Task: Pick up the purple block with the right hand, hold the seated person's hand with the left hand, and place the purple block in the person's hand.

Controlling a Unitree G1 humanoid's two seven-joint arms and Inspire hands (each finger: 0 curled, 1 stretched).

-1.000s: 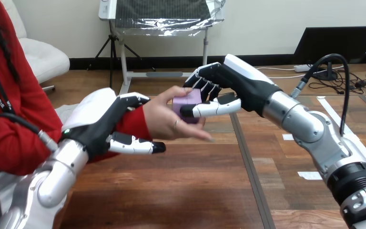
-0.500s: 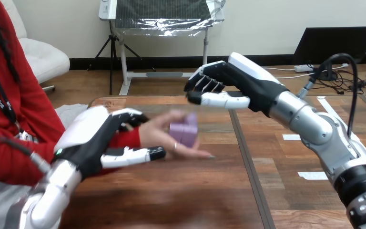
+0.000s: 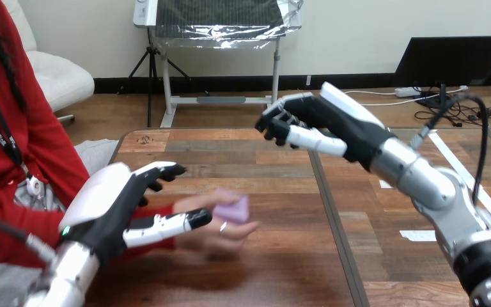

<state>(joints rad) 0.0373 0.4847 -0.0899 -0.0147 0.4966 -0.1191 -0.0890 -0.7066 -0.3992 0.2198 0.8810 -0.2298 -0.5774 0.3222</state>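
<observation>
The purple block (image 3: pixel 234 208) lies in the person's hand (image 3: pixel 212 231), which hovers low over the wooden table (image 3: pixel 275 256) left of centre. My left hand (image 3: pixel 109 204) is at the person's wrist. Its thumb rests along the near side of the red sleeve (image 3: pixel 146 215), while its fingers (image 3: pixel 160 171) are spread above the wrist with table showing between. My right hand (image 3: pixel 310 125) hangs over the table's far middle, up and to the right of the block. It is open and holds nothing.
A dark seam (image 3: pixel 332 217) runs front to back down the table's middle. The person sits at the left side. White paper scraps (image 3: pixel 420 235) lie on the table to the right of the seam.
My right hand let go of the block and drew back to the right. The person's hand sank toward the table with the block. My left hand drew back a little, its fingers loosening from the wrist.
</observation>
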